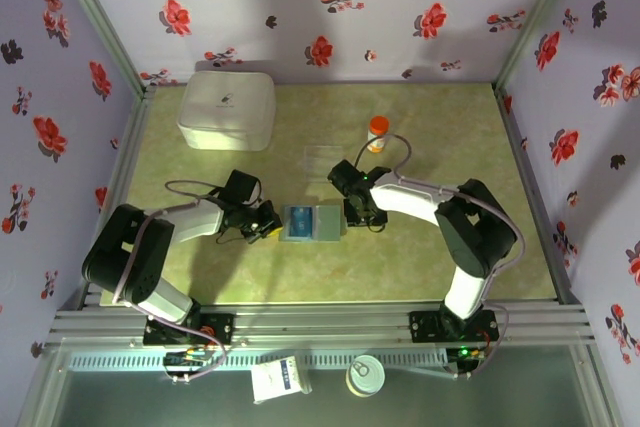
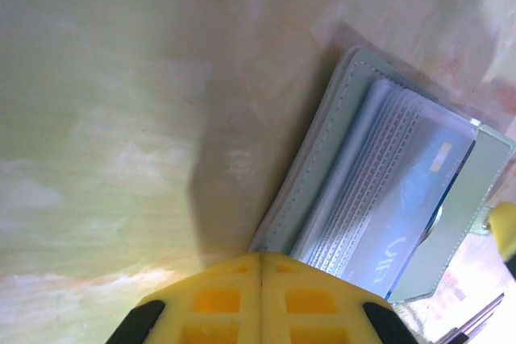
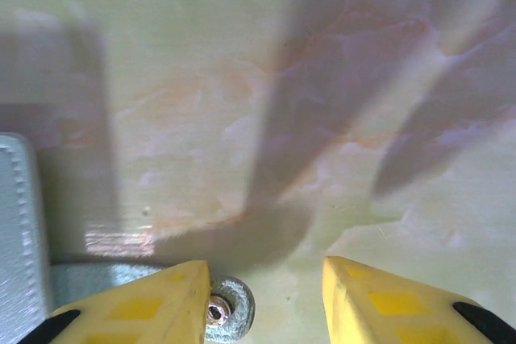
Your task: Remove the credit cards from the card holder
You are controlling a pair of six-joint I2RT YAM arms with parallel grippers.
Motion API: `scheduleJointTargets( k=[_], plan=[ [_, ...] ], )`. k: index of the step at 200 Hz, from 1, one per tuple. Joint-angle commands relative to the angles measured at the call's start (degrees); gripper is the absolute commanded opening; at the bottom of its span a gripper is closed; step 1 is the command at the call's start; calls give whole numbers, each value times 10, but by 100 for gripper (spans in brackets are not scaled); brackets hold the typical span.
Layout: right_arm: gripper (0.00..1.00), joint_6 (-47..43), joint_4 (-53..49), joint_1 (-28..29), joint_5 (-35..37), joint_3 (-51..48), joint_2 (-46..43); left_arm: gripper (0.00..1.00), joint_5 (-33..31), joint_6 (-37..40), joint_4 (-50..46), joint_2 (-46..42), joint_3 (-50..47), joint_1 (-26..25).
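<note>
Card holder (image 1: 312, 223) is noted lying open and flat on the tabletop (image 1: 420, 267), between the two end effectors. In the left wrist view, ridged clear sleeves (image 2: 363, 167) are seen inside it, and a blue card (image 2: 423, 191) is tucked in one. Pale lettering is made out on the card, but it is blurred behind the sleeve and cannot be read. A small mark on the white box (image 1: 228, 109) at the far left is too small to read.

Left end effector (image 1: 268, 222) is closed, its yellow fingers (image 2: 218, 304) pressed together with nothing between them, just beside the holder's left edge. Right end effector (image 1: 362, 215) is held with jaws apart, gripping nothing. A metal snap tab (image 3: 228, 312) of the holder lies at one finger, partly hidden.
</note>
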Motion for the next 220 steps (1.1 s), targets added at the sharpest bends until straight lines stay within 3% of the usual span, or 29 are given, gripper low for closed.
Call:
scheduleJointTargets(
  k=[1,52,100,172,220],
  plan=[
    [42,-4,-47,10,5,51,-31,0,-14,-8,-38,-10,-6,-5],
    [44,2,-99,60,24,141,-23,0,-14,-14,-39,-24,-10,-8],
    [47,32,-80,89,-20,178,31,0,-14,-16,-33,-23,-14,-9],
    [72,44,-65,88,-20,167,94,0,-15,-16,-29,-13,-11,-9],
    [84,44,-57,75,-27,146,118,0,-14,-12,-35,-9,-6,-9]
  ],
)
